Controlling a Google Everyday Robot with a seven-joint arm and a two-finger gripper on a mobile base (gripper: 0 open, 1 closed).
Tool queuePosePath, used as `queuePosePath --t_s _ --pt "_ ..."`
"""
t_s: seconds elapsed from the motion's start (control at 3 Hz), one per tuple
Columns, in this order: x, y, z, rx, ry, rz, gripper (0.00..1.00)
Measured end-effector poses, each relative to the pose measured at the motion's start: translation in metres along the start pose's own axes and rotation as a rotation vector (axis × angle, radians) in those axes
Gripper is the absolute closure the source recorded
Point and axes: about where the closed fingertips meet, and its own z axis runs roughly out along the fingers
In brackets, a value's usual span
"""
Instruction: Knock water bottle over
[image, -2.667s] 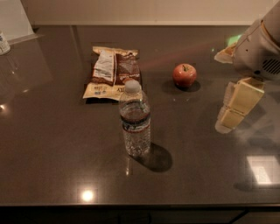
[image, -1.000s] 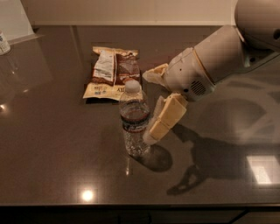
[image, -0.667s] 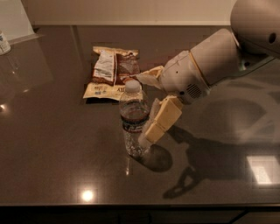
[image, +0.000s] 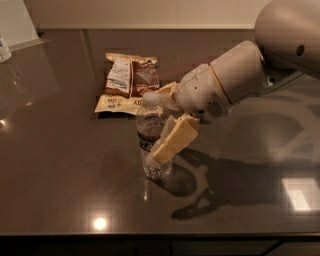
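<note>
The water bottle (image: 150, 125) is a small clear ribbed bottle with a white cap and a dark label band. It stands upright on the dark table (image: 60, 165), near the middle. My gripper (image: 169, 137) comes in from the right on a white arm (image: 235, 80). It sits against the bottle's right side at label height, and its tan part overlaps the bottle's lower right. The gripper hides part of the bottle's body.
A brown and white snack bag (image: 128, 82) lies flat just behind the bottle. A small white container (image: 4, 49) stands at the far left edge. The table's front edge runs along the bottom of the view. The arm's shadow falls to the right of the bottle.
The gripper has swung from the right side of the table leftward and now lies against the bottle. The arm now hides the red apple. The bottle still stands upright.
</note>
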Motion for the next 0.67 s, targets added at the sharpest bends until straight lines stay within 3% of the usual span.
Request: queuePosePath --t_s 0.33,0.67 --pt "-0.002 -0.002 -0.001 -0.006 -0.005 0.007 0.42" --pt "-0.007 -0.008 -0.013 0.028 0.019 0.01 0.64"
